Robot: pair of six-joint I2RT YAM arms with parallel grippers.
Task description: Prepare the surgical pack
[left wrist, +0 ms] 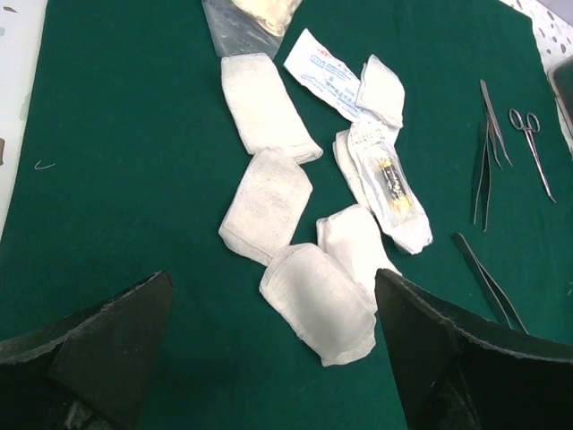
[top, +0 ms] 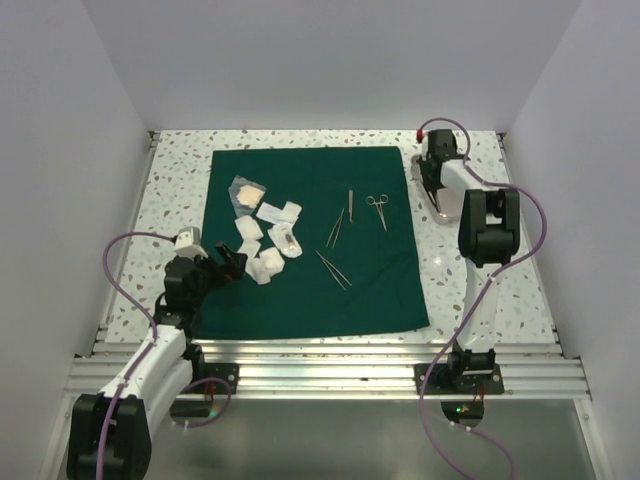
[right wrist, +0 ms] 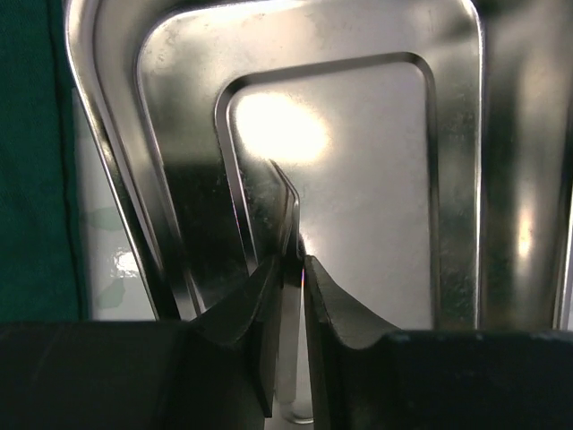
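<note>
Well, the speckled tabletop (top: 180,170) carries the surgical pack (top: 370,290), a dark green drape spread flat at its middle. Just off the drape's far right corner sits the steel tray (right wrist: 376,134). My left hand (left wrist: 273,276) hovers wide open above gauze pads (left wrist: 269,202) on the drape. My right hand (right wrist: 291,269) has its fingers flanking thin forceps (right wrist: 288,215) over the tray; whether they pinch, I cannot tell.

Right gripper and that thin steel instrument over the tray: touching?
Cannot tell. Right wrist view: the right gripper flanks the thin steel instrument on both sides.

Gauze pads (top: 262,240) on the drape (top: 380,290), instruments (top: 340,225) right of them, tray (right wrist: 358,179) beyond the drape's right edge
</note>
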